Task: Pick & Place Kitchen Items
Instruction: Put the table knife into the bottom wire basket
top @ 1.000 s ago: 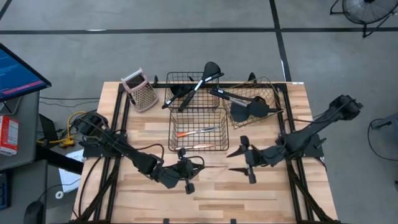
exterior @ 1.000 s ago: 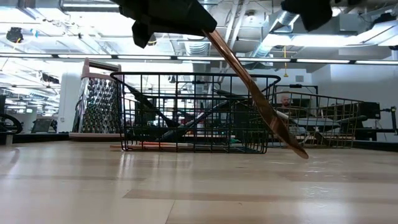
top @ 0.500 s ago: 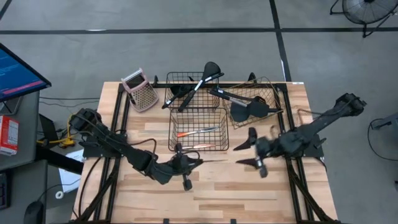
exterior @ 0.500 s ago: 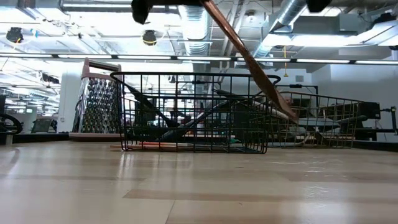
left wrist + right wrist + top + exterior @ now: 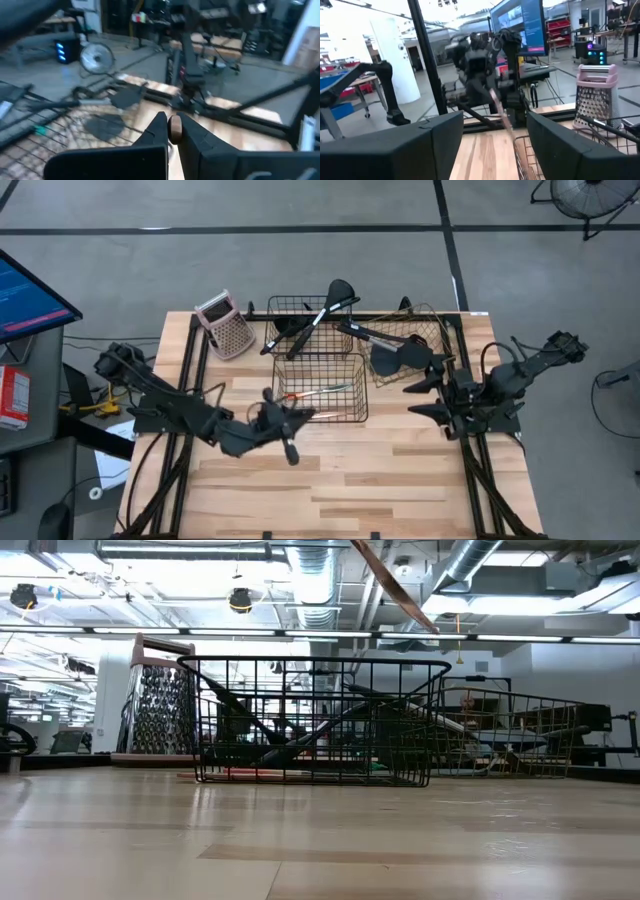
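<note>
My left gripper (image 5: pixel 287 426) is shut on a thin copper-coloured utensil (image 5: pixel 396 587) just in front of the middle wire basket (image 5: pixel 320 388). That basket holds orange-handled pieces (image 5: pixel 318 392). The utensil hangs high above the table in the low view. My right gripper (image 5: pixel 428 394) is open and empty at the table's right, beside the right basket (image 5: pixel 410 345) of black spatulas. The far basket (image 5: pixel 305 325) holds black ladles and turners, whose handles stick out over its rim. My left gripper pinches the copper utensil's upper end (image 5: pixel 175 128) between its two fingers (image 5: pixel 156 127). The utensil slants down away from the gripper, and its free end (image 5: pixel 428 625) is lifted clear of the table, above the middle basket's rim.
A pink-topped metal box grater (image 5: pixel 224 326) stands at the far left corner. It also shows in the right wrist view (image 5: pixel 596 100). Bare wooden tabletop (image 5: pixel 380 480) lies in front of the baskets. A monitor (image 5: pixel 25 295) stands off the table's left side.
My left gripper has risen and gone toward the far edge, up to the middle basket. It carries the copper utensil, whose low end has lifted from near the tabletop to above the basket's rim. My right gripper has drawn back toward the table's right and far edges, staying open.
</note>
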You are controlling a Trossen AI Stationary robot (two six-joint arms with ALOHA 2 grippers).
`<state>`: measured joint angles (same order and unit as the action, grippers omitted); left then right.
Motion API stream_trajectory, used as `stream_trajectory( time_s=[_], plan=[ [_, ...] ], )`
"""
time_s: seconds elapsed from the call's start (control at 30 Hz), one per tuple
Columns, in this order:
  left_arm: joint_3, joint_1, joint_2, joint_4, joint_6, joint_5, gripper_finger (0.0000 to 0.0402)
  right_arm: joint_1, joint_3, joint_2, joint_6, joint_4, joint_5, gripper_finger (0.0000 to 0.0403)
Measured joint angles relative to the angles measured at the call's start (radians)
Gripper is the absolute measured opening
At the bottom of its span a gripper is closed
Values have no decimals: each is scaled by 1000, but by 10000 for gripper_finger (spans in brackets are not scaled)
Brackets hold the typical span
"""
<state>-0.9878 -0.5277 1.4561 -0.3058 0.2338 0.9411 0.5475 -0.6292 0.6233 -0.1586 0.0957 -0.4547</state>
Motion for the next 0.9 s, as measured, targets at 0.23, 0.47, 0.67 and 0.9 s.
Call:
stream_trajectory(
  time_s=[0.23,0.47,0.67,0.9],
  plan=[
    [2,72,-68,46,22,74,0,-1,0,21,0,-26,-1,208],
    [194,234,-93,94,496,-75,0,2,0,71,-19,-33,2,194],
    [369,326,-151,-13,646,-151,0,17,0,104,-50,-36,5,182],
    [500,420,-174,-136,800,-385,0,29,0,138,-52,-36,5,170]
  ],
)
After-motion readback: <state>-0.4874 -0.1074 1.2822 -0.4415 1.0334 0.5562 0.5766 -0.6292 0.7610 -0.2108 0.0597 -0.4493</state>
